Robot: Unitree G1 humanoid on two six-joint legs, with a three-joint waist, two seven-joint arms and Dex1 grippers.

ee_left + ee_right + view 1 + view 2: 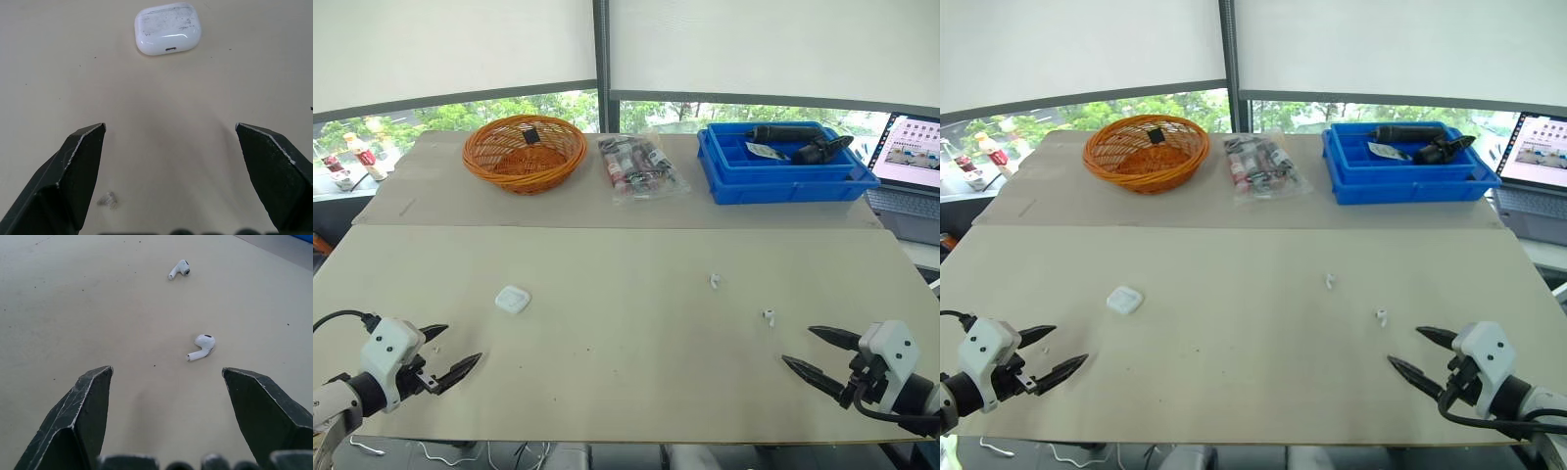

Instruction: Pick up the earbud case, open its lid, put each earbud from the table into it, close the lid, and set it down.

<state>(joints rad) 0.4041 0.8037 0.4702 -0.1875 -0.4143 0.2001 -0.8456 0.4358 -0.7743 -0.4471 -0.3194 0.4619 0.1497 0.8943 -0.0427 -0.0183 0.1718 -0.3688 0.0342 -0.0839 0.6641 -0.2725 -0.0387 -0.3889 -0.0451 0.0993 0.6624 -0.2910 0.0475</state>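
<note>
Left gripper point(462, 343): fingers spread, empty, by the table point(626, 392) front edge.
Earbud case point(512, 299): closed, flat, just ahead of it, bare board around.
Right gripper point(798, 345): spread, empty.
Near earbud point(769, 316): just ahead of it.
Far earbud point(714, 280): mid-table, apart.

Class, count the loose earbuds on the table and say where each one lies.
2. The first earbud lies just ahead of the right gripper; the second earbud lies farther out, toward the middle of the table. None looks hidden.

The left gripper point(460, 343) hung low at the near left, its fingers spread wide; the right gripper point(798, 345) mirrored it at the near right, slightly less spread.
</note>
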